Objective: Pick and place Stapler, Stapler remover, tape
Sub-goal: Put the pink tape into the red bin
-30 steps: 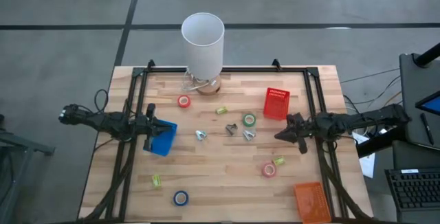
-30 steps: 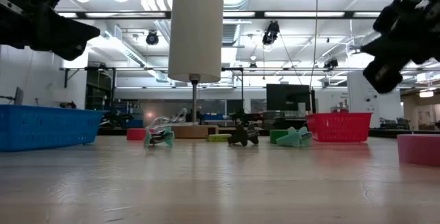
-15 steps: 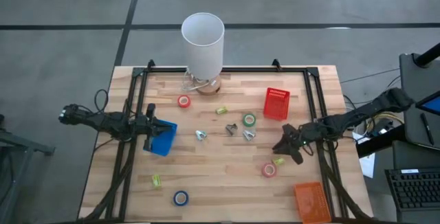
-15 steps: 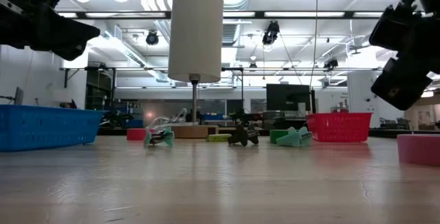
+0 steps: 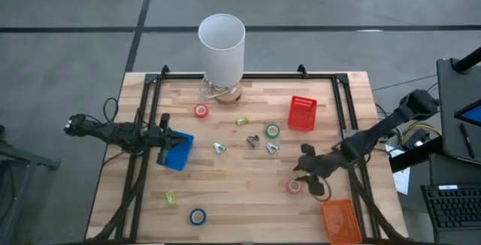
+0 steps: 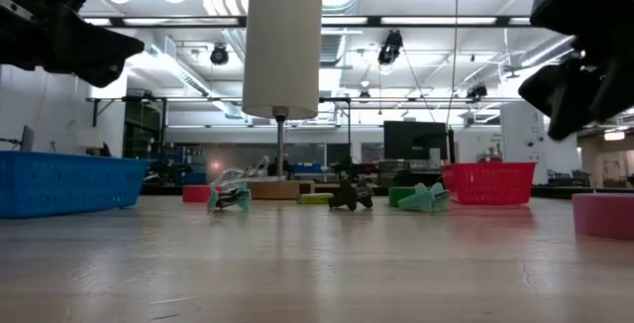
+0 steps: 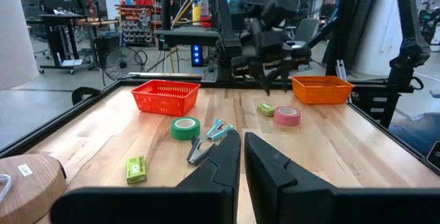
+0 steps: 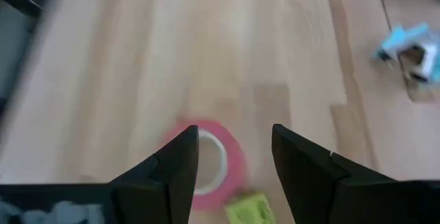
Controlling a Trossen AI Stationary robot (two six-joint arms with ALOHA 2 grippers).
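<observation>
The pink tape roll (image 5: 294, 186) lies flat on the wood at the near right, next to a yellow-green stapler (image 8: 247, 209). My right gripper (image 5: 304, 173) hovers above them, slanting down and open. In the right wrist view the tape roll (image 8: 206, 161) shows past the gap between its fingers. Red tape (image 5: 201, 110), green tape (image 5: 272, 131) and blue tape (image 5: 198, 216) lie apart on the table. Staple removers (image 5: 252, 141) lie mid-table, with other small staplers (image 5: 242, 121) around them. My left gripper (image 5: 161, 137) waits shut at the left, by the blue bin (image 5: 178, 152).
A white-shaded lamp (image 5: 222, 46) stands at the far edge. A red bin (image 5: 302, 113) sits far right and an orange bin (image 5: 340, 219) near right, close to my right arm. Dark frame rails (image 5: 141, 162) run along both table sides.
My right gripper has swung from the right rail toward the table's near edge and a little leftward, tipping from level to slanting down. It now hangs over the pink tape roll. No object has moved.
</observation>
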